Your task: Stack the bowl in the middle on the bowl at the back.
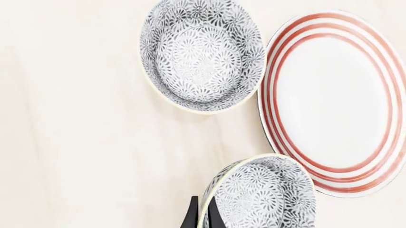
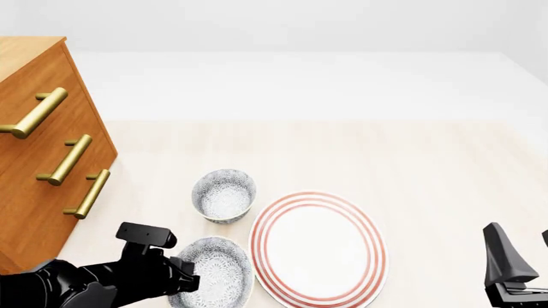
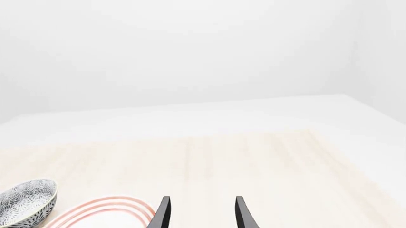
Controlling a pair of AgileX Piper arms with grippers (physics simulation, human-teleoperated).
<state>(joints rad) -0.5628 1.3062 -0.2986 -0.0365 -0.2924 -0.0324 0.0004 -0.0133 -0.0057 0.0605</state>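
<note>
Two speckled bowls here, same grey-black floral pattern. The bowl in the middle sits near the front of the worktop, mouth up, just left of the red-ringed plate. It's round, so no real long axis to speak of. In the left wrist view its cream rim runs right between the dark fingertips of the left gripper, one on the outside of the wall and one inside, so the jaws are closed down narrow on that rim. Can't tell whether the bowl is lifted or resting on the wood.

The bowl at the back stands upright further away, apart from the first one and just beside the plate's far left edge.

Over on the right, the right gripper hangs near the front right corner with its jaws parted and nothing between them. A wooden drawer cabinet with brass handles stands on the left.
</note>
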